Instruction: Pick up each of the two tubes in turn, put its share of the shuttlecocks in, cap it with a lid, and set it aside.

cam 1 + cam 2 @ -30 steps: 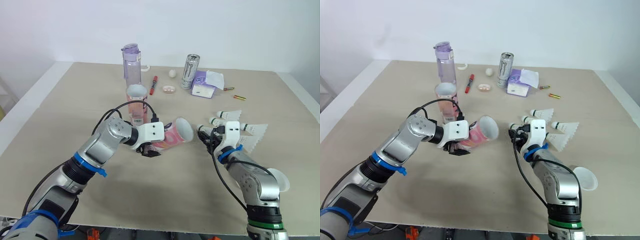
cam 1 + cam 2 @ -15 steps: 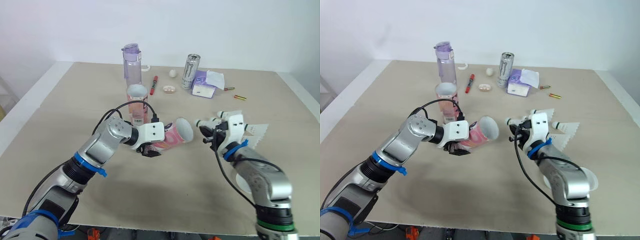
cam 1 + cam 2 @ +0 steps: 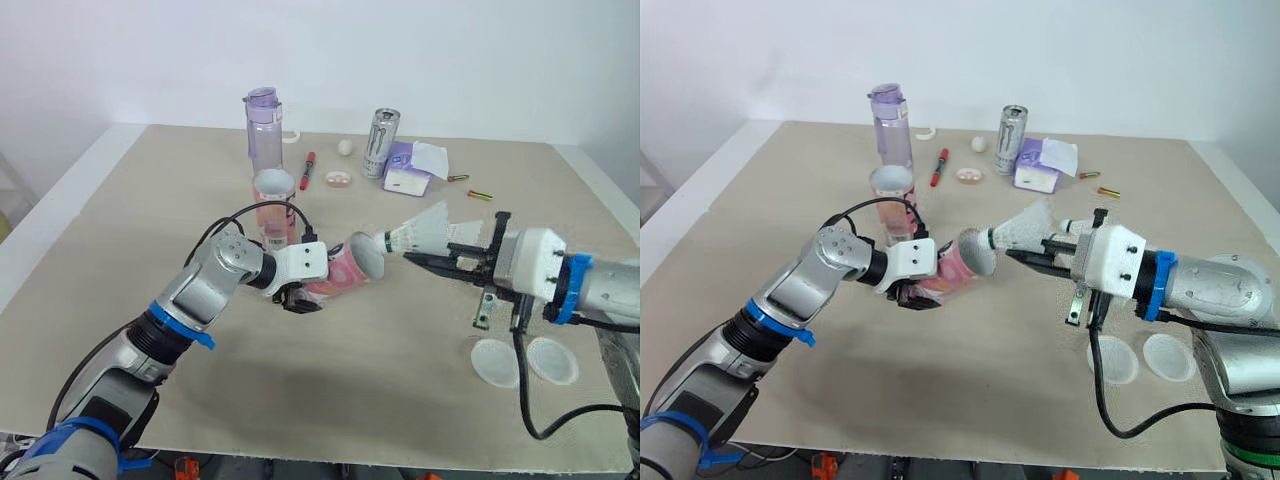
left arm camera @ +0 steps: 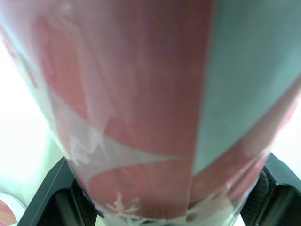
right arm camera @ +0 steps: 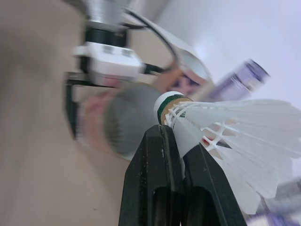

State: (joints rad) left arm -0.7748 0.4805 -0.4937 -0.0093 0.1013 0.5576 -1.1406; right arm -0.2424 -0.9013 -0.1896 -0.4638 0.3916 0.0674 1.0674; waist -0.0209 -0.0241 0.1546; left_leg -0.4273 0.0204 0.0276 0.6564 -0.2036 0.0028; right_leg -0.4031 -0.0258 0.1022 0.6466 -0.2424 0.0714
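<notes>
head view: the left gripper (image 3: pixel 300 297) has its fingers (image 3: pixel 292 305) clamped on the pink tube (image 3: pixel 345 272), held tilted just above the surface (image 3: pixel 150 200), long axis 8 to 2 o'clock, open mouth toward 2. the right gripper (image 3: pixel 412 258) pinches a shuttlecock (image 3: pixel 422 234), cork toward 9 o'clock just at that mouth, feathers toward 3.
left wrist view: the tube (image 4: pixel 141 103) sits between the black fingers.
right wrist view: fingers closed on the shuttlecock's (image 5: pixel 221 132) base, cork aimed at the tube mouth.

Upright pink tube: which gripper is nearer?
Left. The left gripper grips the tilted tube just in front of the upright tube; the right gripper, holding a shuttlecock, is farther right.
</notes>
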